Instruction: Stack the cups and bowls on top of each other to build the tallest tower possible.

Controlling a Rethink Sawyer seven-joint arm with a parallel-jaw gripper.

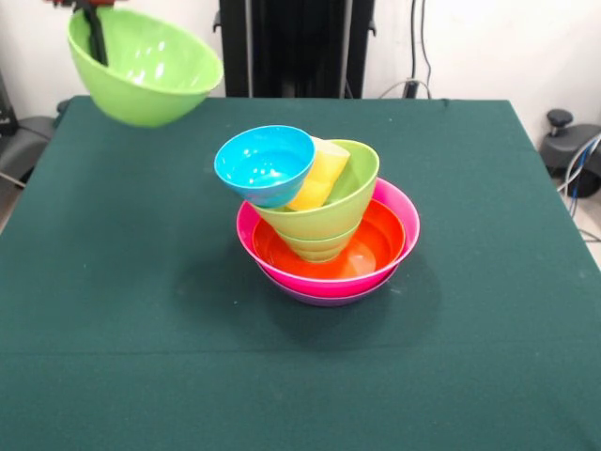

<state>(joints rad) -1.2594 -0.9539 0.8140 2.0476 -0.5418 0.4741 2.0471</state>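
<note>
My gripper (94, 36) is at the top left, high above the table's far left corner. It is shut on the rim of a large lime green bowl (150, 75), which hangs tilted in the air; one dark finger shows inside it. The tower stands at the table's middle: a purple bowl (319, 300) lowest, then a hot pink bowl (399, 209), an orange bowl (380, 246) and nested lime green bowls (355, 188). A yellow cup (319, 178) lies tilted in the top green bowl. A sky blue bowl (263, 164) leans tilted against it. The red and orange cups are out of view.
The green table (122, 310) fills the view. The black pedestal (296, 47) stands behind its far edge. Cables and a black stand (568, 141) are off the right edge, and dark equipment (19, 136) is off the left edge.
</note>
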